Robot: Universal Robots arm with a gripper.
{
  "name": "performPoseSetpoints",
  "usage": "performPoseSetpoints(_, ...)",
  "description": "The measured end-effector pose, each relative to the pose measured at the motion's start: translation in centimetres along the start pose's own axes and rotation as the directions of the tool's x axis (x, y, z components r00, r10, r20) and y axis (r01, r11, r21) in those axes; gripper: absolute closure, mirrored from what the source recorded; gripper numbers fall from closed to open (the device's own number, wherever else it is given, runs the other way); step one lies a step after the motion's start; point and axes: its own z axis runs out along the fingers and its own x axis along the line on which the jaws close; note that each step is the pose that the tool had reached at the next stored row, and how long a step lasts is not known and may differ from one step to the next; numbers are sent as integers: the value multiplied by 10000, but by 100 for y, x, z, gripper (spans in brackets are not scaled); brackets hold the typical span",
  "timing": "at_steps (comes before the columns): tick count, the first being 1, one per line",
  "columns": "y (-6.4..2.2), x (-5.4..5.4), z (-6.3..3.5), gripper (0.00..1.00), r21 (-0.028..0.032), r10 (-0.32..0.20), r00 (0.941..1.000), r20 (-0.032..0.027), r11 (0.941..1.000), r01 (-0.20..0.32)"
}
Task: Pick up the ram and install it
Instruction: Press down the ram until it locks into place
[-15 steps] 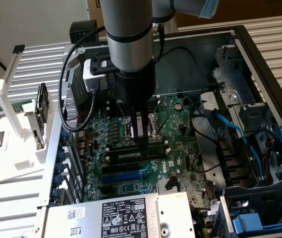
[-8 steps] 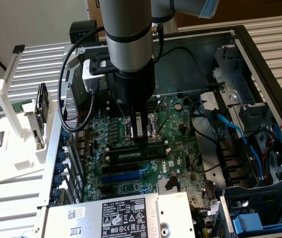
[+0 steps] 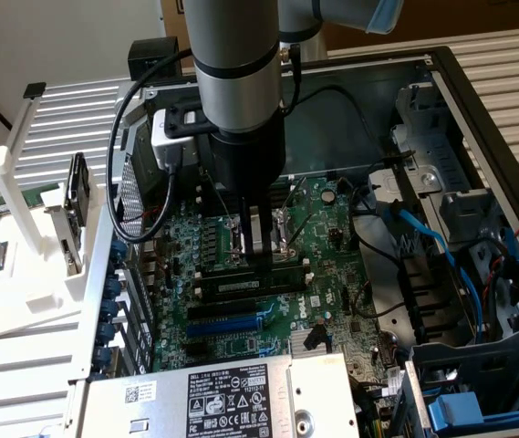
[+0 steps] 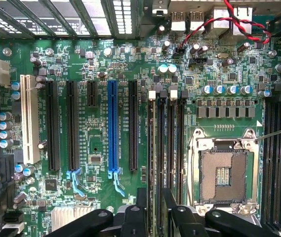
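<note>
Item: ram (image 3: 252,285), thin rigid green stick, light, fragile at chips, best gripped by its long edges, lying in the black memory slot (image 4: 151,148) on the motherboard (image 3: 241,319) directly under my fingers (image 3: 261,239), whose spread I cannot tell.

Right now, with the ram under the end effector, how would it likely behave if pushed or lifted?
The ram is a long, narrow strip on the motherboard, just below the end effector. Being so thin, it is probably light and fairly stiff. It seems to stand on edge, so an off-centre push could tilt it. Its bare board looks fragile under hard pressing.
</note>
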Motion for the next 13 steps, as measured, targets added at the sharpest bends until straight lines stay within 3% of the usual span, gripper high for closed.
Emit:
performPoseSetpoints(3,0,0,0,89,0,0,10000,0,10000,0)
performPoseSetpoints(13,41,-1,6,89,18,1,10000,0,10000,-1)
